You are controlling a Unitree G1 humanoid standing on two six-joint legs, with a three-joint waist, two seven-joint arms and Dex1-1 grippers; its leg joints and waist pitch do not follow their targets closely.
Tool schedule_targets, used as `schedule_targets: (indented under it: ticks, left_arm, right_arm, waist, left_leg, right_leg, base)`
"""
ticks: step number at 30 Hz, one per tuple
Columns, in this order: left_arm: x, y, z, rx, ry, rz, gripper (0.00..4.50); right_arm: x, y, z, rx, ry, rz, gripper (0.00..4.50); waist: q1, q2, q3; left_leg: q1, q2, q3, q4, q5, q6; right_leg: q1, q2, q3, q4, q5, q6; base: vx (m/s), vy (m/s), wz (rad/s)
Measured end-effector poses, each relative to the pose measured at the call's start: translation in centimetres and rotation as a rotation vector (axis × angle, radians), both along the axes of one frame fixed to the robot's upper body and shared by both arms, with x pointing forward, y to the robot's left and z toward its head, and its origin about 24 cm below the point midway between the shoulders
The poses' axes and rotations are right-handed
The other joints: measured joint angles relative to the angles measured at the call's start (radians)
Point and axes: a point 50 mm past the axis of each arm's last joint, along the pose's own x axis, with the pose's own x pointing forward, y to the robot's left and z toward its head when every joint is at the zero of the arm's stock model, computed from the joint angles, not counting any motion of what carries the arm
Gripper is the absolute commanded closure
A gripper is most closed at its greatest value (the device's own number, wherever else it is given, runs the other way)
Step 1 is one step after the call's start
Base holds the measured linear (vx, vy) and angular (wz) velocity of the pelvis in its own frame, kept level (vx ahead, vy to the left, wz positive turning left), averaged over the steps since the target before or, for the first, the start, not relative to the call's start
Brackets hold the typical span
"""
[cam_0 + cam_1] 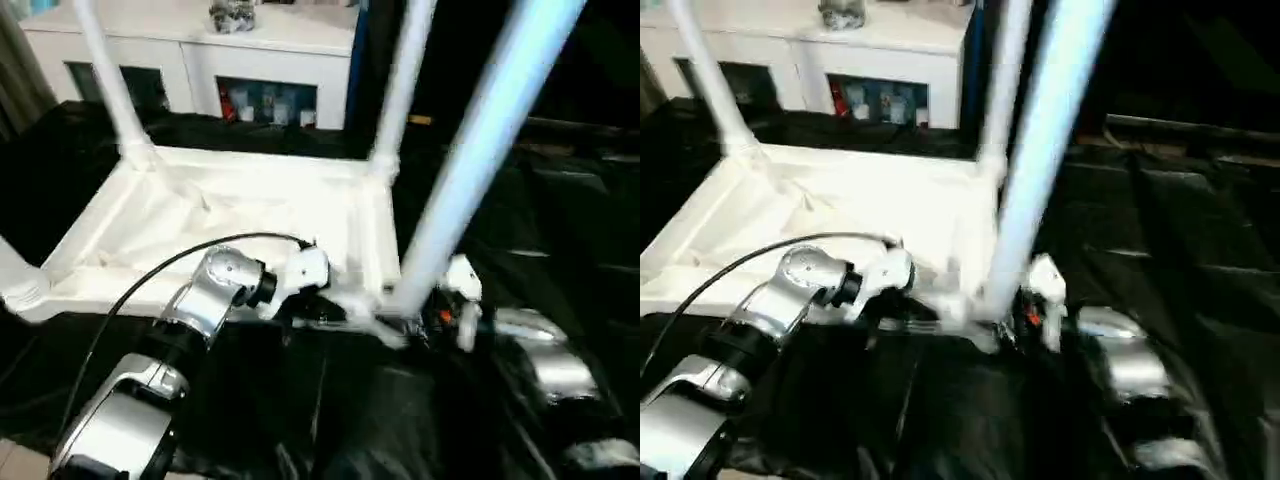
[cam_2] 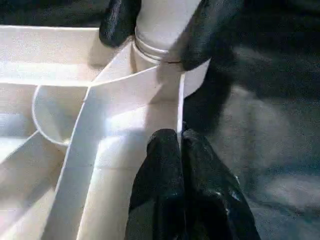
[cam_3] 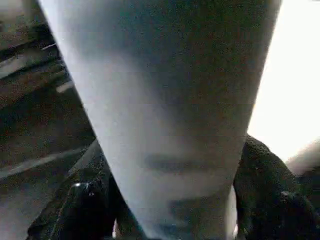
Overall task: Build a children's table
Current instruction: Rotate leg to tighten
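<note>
The big white plastic table top (image 1: 230, 225) lies upside down on a surface covered with black cloth (image 1: 560, 230), so its ribbed underside faces up. Two long white round tube legs stand in its far corner sockets, one far leg on the left (image 1: 110, 85) and one far leg on the right (image 1: 400, 90). A third white tube leg (image 1: 480, 150) stands tilted at the near right corner, with its foot at the round corner socket (image 2: 192, 82). The right gripper (image 2: 160, 27) has its two black fingers on both sides of this leg, just above the socket, and it is grasping the leg. In the right wrist view the leg (image 3: 170, 115) rises right between those black fingers (image 3: 270, 195). The left gripper (image 2: 181, 150) is pinched shut with its fingertips nearly together, and its tips touch the thin outer wall of the table top close to the same corner. It holds this wall between its fingers. The silver left forearm (image 1: 205, 300) reaches in over the near edge of the table top, with a black cable (image 1: 150, 275) looping over it. Behind the table top stands a white cabinet with glass doors (image 1: 240, 70).
</note>
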Motion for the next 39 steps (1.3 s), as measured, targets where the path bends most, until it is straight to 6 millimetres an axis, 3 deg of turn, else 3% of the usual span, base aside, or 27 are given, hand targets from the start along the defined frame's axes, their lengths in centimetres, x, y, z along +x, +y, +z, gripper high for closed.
schedule_targets:
  ticks: [5, 10, 11, 14, 19, 30, 31, 34, 39]
  left_arm:
    - [0.3, -1.3, -0.4, -0.023, -0.020, 0.094, 4.50]
    - [0.8, -2.5, -0.3, -0.027, -0.059, 0.176, 4.50]
    - [0.8, -2.6, -0.3, -0.030, -0.060, 0.180, 4.50]
    - [0.8, -2.6, -0.2, -0.034, -0.057, 0.171, 4.50]
    - [0.7, -2.7, -0.1, -0.038, -0.058, 0.147, 4.50]
    - [0.7, -2.4, 0.2, -0.028, -0.066, 0.113, 4.50]
    - [0.7, -2.3, 0.2, -0.026, -0.067, 0.113, 4.23]
    - [0.7, -2.0, 0.2, -0.017, -0.071, 0.107, 3.96]
    - [0.6, -1.9, 0.5, -0.009, -0.081, 0.079, 3.82]
  right_arm:
    - [1.4, 0.4, -0.2, 0.013, -0.002, -0.218, 1.91]
    - [2.6, 1.1, -0.1, 0.016, -0.017, -0.398, 1.91]
    - [2.6, 1.1, -0.1, 0.017, -0.028, -0.403, 1.91]
    - [2.5, 1.1, -0.1, 0.020, -0.036, -0.400, 1.18]
    - [2.5, 1.0, 0.1, 0.010, -0.047, -0.374, 0.84]
    - [1.8, 0.1, 0.4, -0.009, -0.070, -0.312, 0.84]
    - [1.8, 0.1, 0.4, -0.010, -0.070, -0.308, 0.79]
    - [1.8, 0.1, 0.4, -0.010, -0.071, -0.299, 0.77]
    - [1.8, 0.4, 0.5, -0.010, -0.075, -0.282, 0.77]
  waist:
    - [-0.029, 0.001, 0.000]
    - [-0.033, 0.001, 0.000]
    - [-0.033, 0.002, 0.000]
    - [-0.032, 0.004, -0.001]
    - [-0.031, 0.004, -0.001]
    - [-0.028, 0.007, 0.001]
    - [-0.028, 0.007, 0.001]
    - [-0.029, 0.007, 0.001]
    - [-0.031, 0.007, 0.001]
  left_leg:
    - [-0.001, -0.001, 0.000, 0.000, 0.000, 0.000]
    - [-0.001, 0.000, 0.000, 0.000, 0.000, 0.000]
    - [-0.001, 0.000, 0.000, -0.001, 0.000, 0.000]
    - [-0.001, 0.000, 0.000, -0.001, 0.000, 0.000]
    - [-0.003, 0.000, 0.000, -0.001, 0.000, 0.000]
    - [-0.004, 0.000, 0.000, -0.002, 0.000, 0.000]
    - [-0.004, 0.000, 0.000, -0.002, 0.000, 0.000]
    - [-0.004, 0.000, 0.000, -0.002, 0.000, 0.000]
    - [-0.004, 0.000, 0.000, -0.003, 0.000, 0.000]
  right_leg:
    - [0.000, 0.000, 0.000, -0.004, 0.001, -0.001]
    - [0.000, 0.000, 0.000, -0.004, 0.006, -0.006]
    - [-0.001, 0.000, 0.000, -0.004, 0.008, -0.008]
    - [-0.001, 0.000, 0.000, -0.003, 0.008, -0.008]
    - [-0.002, 0.000, 0.000, -0.004, 0.007, -0.007]
    - [-0.003, 0.000, 0.000, -0.004, 0.006, -0.006]
    - [-0.003, 0.000, 0.000, -0.004, 0.006, -0.006]
    - [-0.003, 0.000, 0.000, -0.004, 0.006, -0.006]
    - [-0.003, 0.000, 0.000, -0.005, 0.006, -0.006]
  base:
    - [0.000, 0.000, 0.00]
    - [0.000, 0.000, 0.00]
    - [0.000, 0.000, 0.00]
    - [0.019, -0.002, 0.00]
    - [0.000, 0.000, 0.00]
    - [0.000, 0.000, 0.00]
    - [0.000, 0.000, 0.00]
    - [0.000, 0.000, 0.00]
    - [0.000, 0.000, 0.00]
